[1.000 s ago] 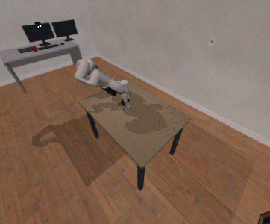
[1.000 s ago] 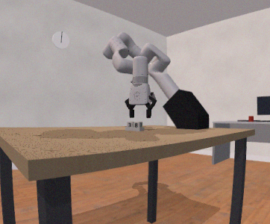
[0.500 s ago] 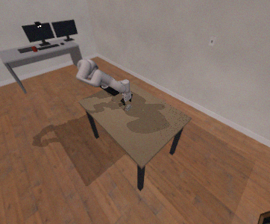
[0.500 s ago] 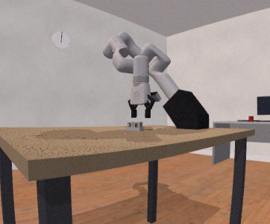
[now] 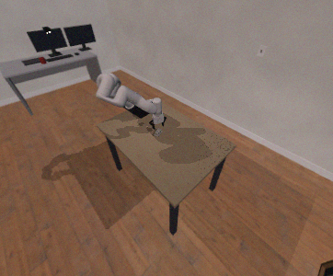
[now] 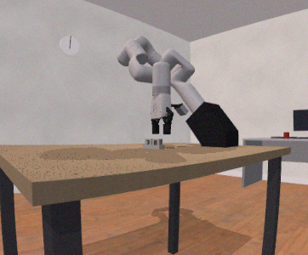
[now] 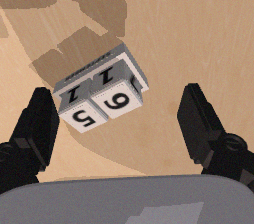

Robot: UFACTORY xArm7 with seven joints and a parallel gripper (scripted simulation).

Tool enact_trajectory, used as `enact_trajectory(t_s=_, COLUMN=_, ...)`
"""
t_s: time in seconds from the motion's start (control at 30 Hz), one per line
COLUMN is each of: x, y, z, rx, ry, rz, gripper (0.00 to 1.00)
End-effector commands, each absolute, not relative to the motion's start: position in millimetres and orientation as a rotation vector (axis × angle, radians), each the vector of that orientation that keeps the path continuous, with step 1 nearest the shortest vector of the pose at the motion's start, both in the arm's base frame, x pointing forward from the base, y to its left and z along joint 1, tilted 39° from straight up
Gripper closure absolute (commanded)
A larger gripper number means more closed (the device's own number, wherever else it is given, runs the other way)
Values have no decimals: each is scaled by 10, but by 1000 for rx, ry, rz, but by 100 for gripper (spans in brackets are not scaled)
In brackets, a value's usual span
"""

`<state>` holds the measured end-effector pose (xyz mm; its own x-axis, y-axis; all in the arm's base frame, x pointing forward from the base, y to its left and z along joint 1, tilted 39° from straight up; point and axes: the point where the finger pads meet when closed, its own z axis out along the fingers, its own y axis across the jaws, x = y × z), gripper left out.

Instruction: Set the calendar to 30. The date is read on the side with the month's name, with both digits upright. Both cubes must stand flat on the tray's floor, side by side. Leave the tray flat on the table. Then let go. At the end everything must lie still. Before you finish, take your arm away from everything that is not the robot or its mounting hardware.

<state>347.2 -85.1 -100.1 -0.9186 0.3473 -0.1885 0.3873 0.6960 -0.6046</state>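
Observation:
The grey calendar tray lies flat on the table and holds two white cubes side by side, the left cube (image 7: 81, 107) and the right cube (image 7: 115, 94). In the wrist view, the faces next to the tray's month strip (image 7: 89, 66) both show a 1. The faces nearer me show a 5 and a 6 or 9. In the exterior view the cubes (image 6: 153, 143) show 3 and 8 on the side facing that camera. My gripper (image 7: 118, 101) hangs a little above the cubes, open and empty, with one finger on each side. It also shows in the exterior and top views (image 6: 162, 127) (image 5: 157, 130).
The wooden table (image 5: 166, 144) carries only the tray, near its far side by the arm's black base (image 6: 211, 125). A desk with monitors (image 5: 51, 51) stands far off by the wall.

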Motion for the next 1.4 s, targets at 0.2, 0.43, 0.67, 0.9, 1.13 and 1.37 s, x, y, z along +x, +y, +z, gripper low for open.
enact_trajectory(t_s=0.2, x=3531, y=-791, z=-1035, rx=836, ry=2723, rz=-998, gripper=0)
enact_trajectory(t_s=0.43, x=3597, y=-734, z=-1088, rx=956, ry=2655, rz=-979, gripper=0)
enact_trajectory(t_s=0.67, x=3614, y=-721, z=-1100, rx=1107, ry=2560, rz=-951, gripper=0)
enact_trajectory(t_s=0.9, x=3687, y=-658, z=-1158, rx=1263, ry=2447, rz=-918, gripper=0)
enact_trajectory(t_s=1.13, x=3696, y=-650, z=-1166, rx=1356, ry=2373, rz=-895, gripper=0)
enact_trajectory(t_s=1.37, x=3771, y=-585, z=-1225, rx=1537, ry=2211, rz=-845, gripper=0)
